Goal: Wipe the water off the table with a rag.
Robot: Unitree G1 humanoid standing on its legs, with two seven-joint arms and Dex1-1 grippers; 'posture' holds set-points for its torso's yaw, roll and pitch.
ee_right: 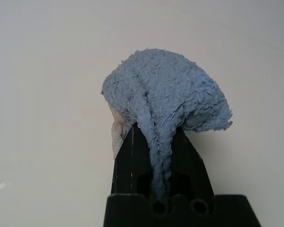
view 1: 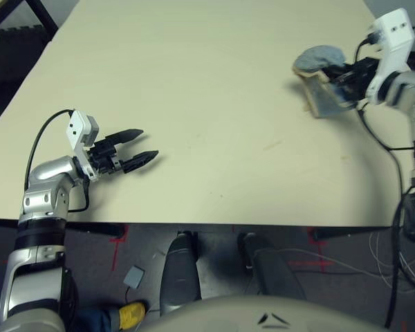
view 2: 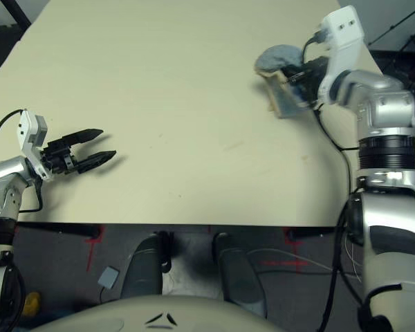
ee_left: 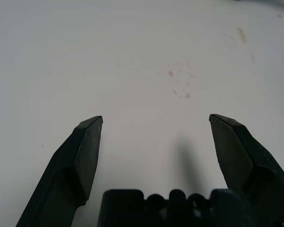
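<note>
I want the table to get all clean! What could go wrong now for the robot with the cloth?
1. The rag is pinched in the middle by the right gripper, so it may touch little of the table and leave streaks.
2. The marks are just tiny brown specks lying ahead of the open left gripper, well away from the rag, so a wipe could miss some.
3. The rag might slip out when pressed down.

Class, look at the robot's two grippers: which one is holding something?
The right gripper: its fingers pinch the blue rag. The left gripper is open and holds nothing.
</note>
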